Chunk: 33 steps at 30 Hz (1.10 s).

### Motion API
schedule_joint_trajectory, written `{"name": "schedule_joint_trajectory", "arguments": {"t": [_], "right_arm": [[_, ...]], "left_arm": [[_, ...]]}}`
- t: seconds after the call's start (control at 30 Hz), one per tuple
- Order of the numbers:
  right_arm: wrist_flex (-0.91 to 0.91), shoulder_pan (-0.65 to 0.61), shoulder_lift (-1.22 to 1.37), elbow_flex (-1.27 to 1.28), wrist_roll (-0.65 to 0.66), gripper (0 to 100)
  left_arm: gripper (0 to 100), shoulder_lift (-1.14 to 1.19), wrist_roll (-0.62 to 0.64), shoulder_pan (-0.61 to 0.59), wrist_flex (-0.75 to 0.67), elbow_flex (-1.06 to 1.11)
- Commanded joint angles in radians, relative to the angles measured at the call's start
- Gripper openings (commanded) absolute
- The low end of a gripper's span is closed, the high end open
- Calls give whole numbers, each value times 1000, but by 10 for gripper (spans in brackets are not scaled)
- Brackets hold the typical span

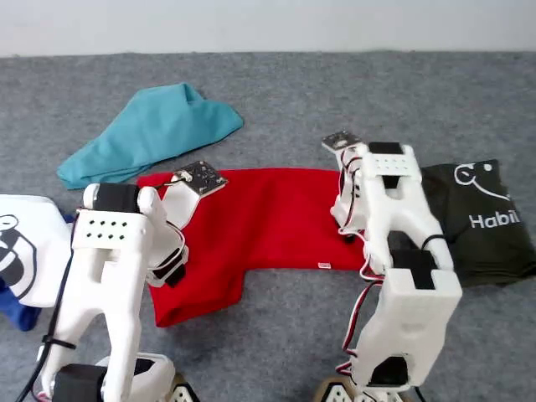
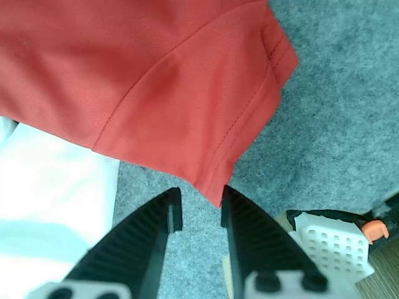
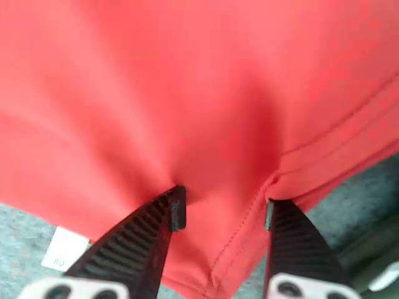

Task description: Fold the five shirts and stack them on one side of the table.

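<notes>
Shirt [image 1: 268,218], the red one, lies flat mid-table, sleeve toward 7 o'clock. I'd take a deep pinch on both sides before lifting, else the cloth slips. Left gripper [image 2: 199,208]: jaws parted, sleeve corner just between the tips, angled down. Right gripper [image 3: 221,208]: jaws wide, pressed into the hem at 3 o'clock, nothing clamped.

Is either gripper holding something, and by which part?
Nothing is gripped. The left gripper is open at a sleeve corner of the red shirt; the right gripper is open over its hem.
</notes>
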Motion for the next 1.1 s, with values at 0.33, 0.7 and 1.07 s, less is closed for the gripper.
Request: {"name": "schedule_joint_trajectory", "arguments": {"t": [0.33, 0.7, 1.07], "right_arm": [[-189, 124, -27, 43, 114, 204], [-33, 82, -104, -5, 120, 204], [257, 44, -450, -92, 95, 206]], "left_arm": [[115, -26, 0, 0, -2, 2], [115, -26, 0, -5, -2, 4], [119, -26, -63, -6, -20, 142]]}}
